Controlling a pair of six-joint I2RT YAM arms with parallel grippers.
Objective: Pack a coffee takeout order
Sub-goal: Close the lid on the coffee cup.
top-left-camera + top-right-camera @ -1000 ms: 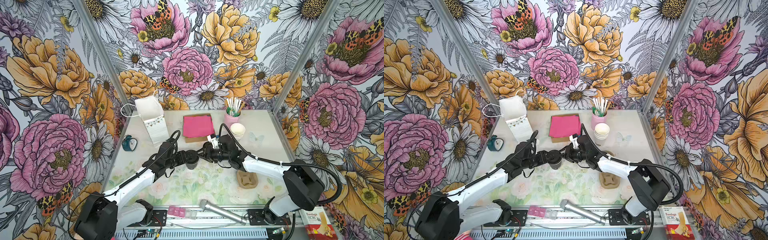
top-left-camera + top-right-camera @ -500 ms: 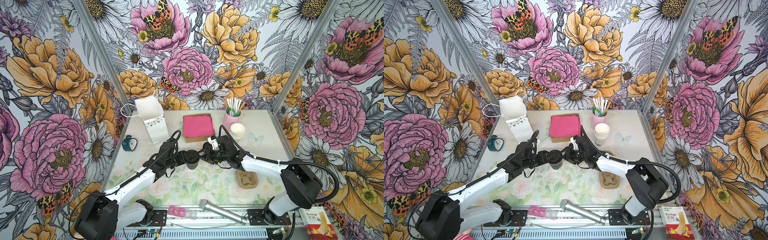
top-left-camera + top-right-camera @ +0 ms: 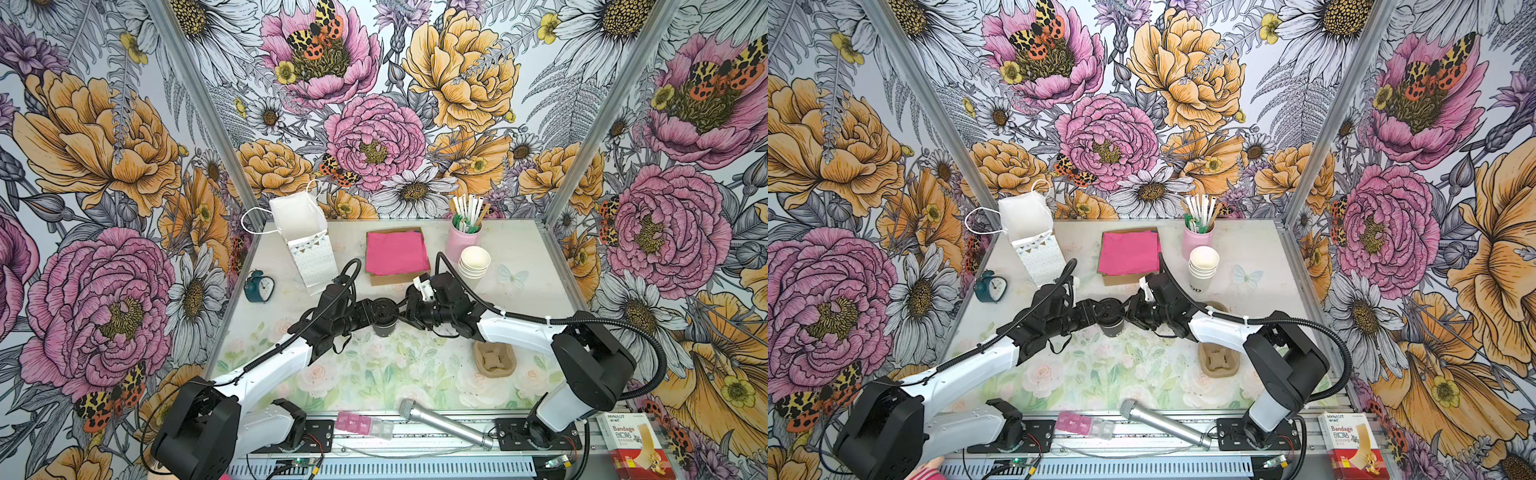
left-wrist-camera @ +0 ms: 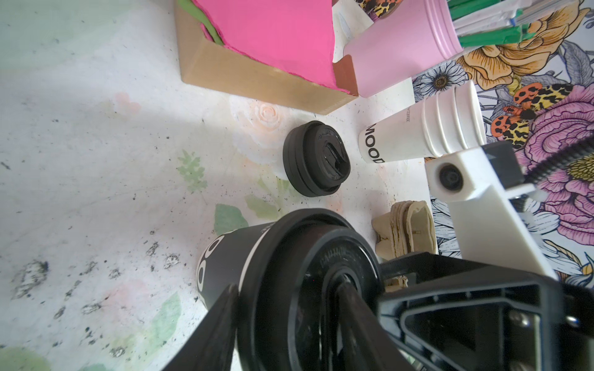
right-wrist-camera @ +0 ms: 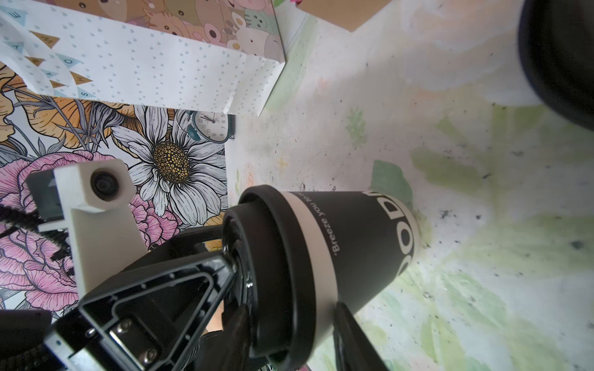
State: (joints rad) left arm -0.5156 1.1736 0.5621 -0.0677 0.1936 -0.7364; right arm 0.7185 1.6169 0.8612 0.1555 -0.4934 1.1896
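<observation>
Watching both top views: dark paper cup [image 3: 383, 330] with white lettering stands upright at centre frame on the floral table [image 3: 374, 382], black lid [image 3: 381, 311] seated on its rim. Left gripper [image 3: 371, 314] comes in from the lower left, right gripper [image 3: 399, 312] from the right; they meet at the cup.

Left wrist view: one finger [image 4: 218, 324] lies along the cup wall under the lid's skirt, the other across the lid's top; jaws clamped on the lid's edge. Right wrist view shows the same hold from the opposite side: one finger [image 5: 346, 327] under the skirt against the cup's white band, its partner on the lid top, the lid pinched between.

Against a second ago: cup and lid on the same spot, left arm not shifted. Right gripper sits a touch nearer the cup, its elbow drawn slightly toward centre frame.

Unchanged around them — pink napkin [image 3: 397, 252] tops the pile in the cardboard tray [image 3: 388, 277], upper centre, just behind the grippers. White cup stack [image 3: 473, 262] and pink stirrer pot [image 3: 462, 245] stand to the tray's right. White gift bag [image 3: 309, 245] is upper left of centre, teal alarm clock [image 3: 258, 286] at the table's left edge. Pulp cup carrier [image 3: 494, 359] lies lower right, partly under the right forearm. Spare black lids [image 4: 316, 160], seen in the left wrist view, sit stacked on the table between the held cup and the tray.
</observation>
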